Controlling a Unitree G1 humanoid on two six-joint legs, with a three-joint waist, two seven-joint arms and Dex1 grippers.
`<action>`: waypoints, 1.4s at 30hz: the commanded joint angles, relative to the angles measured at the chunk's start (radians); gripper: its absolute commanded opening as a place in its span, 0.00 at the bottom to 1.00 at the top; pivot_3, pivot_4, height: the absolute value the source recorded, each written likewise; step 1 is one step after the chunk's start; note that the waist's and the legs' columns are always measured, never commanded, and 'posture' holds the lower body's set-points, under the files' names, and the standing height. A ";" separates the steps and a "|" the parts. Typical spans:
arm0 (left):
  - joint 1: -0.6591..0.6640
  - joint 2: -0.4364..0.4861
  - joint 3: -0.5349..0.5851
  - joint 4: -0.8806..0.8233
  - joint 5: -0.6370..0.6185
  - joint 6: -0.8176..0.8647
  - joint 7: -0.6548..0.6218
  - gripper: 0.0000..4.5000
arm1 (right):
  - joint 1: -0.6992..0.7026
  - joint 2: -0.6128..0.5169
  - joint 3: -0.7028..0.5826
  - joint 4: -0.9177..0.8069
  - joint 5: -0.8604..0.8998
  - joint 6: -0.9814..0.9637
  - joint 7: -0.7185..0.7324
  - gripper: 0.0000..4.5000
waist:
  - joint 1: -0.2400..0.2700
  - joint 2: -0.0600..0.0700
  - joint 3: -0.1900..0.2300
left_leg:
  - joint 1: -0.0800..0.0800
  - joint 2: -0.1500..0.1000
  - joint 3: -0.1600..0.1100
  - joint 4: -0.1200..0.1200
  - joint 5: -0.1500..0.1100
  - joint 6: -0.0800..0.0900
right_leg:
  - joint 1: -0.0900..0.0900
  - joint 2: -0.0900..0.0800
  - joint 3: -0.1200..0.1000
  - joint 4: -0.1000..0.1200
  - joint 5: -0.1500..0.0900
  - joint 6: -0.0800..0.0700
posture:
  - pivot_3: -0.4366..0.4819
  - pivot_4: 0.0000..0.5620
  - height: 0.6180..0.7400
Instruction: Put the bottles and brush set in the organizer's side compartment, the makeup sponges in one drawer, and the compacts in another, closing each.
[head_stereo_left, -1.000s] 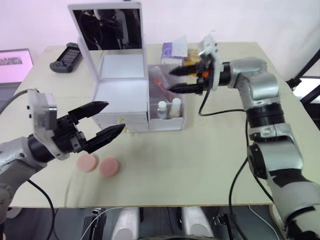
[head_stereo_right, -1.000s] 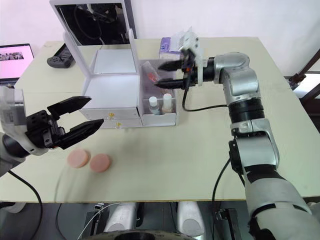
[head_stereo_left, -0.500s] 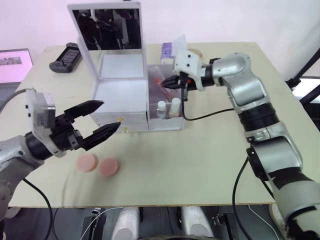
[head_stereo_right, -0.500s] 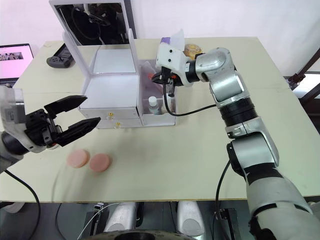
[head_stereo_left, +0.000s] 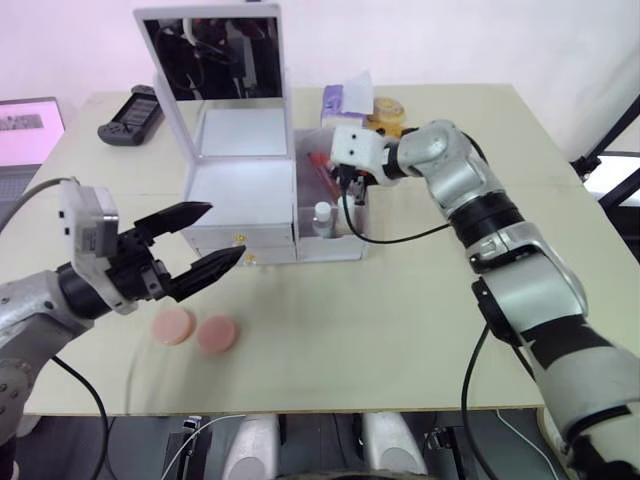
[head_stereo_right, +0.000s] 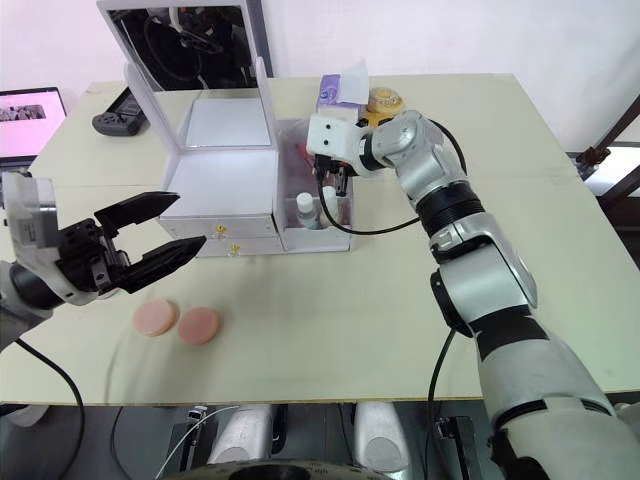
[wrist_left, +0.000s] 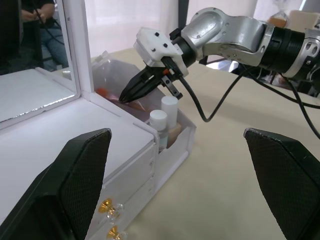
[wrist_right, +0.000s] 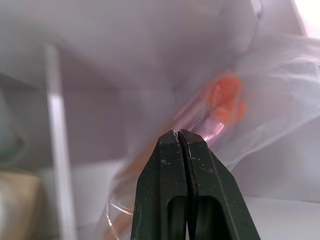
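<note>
The right end effector (wrist_left: 125, 96) is reaching down into the side compartment (head_stereo_right: 340, 236) of the white organizer (head_stereo_left: 240, 195), its two black fingers pressed together with nothing between them, the tips right at the clear bag holding the brush set (wrist_right: 220, 107), which lies in that compartment with its orange ends showing just past the fingertips. Two white-capped bottles (wrist_left: 164, 116) stand upright side by side in the same compartment, just beside the end effector and nearer the front wall. The left end effector (head_stereo_left: 212, 240) hangs above the counter (head_stereo_left: 420, 320) in front of the organizer, its fingers spread wide apart and holding nothing, pointing toward the closed drawers with their small gold knobs (head_stereo_left: 239, 238). Just below it and a little toward the counter's near edge, two pink makeup sponges (head_stereo_left: 196, 330) lie flat on the counter, almost touching each other. The organizer's mirrored lid (head_stereo_left: 213, 55) stands open and upright. Beyond the right end effector, a round yellow compact (head_stereo_right: 381, 100) sits next to a purple packet (head_stereo_right: 338, 96) near the counter's far edge.
</note>
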 joint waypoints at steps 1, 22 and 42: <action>-0.011 -0.003 0.004 -0.020 -0.001 -0.016 0.006 1.00 | -0.043 0.002 0.022 0.035 -0.053 -0.025 -0.014 0.01 | 0.000 0.000 0.000 | 0.000 0.000 0.000 0.000 0.000 0.000 | 0.000 0.000 0.000 0.000 0.000 0.000 | 0.48 0.27 1.00; -0.017 -0.014 -0.009 -0.013 0.005 -0.021 0.008 1.00 | -0.077 -0.055 -0.128 -0.188 0.083 0.019 0.142 0.01 | 0.001 0.001 0.000 | -0.001 0.001 0.000 0.000 0.000 0.000 | -0.001 0.001 0.000 0.000 0.000 0.000 | 0.48 0.27 1.00; -0.017 -0.026 -0.012 -0.025 0.008 -0.023 0.017 1.00 | -0.144 0.062 0.067 0.176 -0.175 -0.107 -0.055 0.01 | -0.015 0.001 0.000 | -0.001 0.001 0.000 0.000 0.000 0.000 | -0.001 0.001 0.000 0.001 0.000 -0.001 | 0.48 0.27 1.00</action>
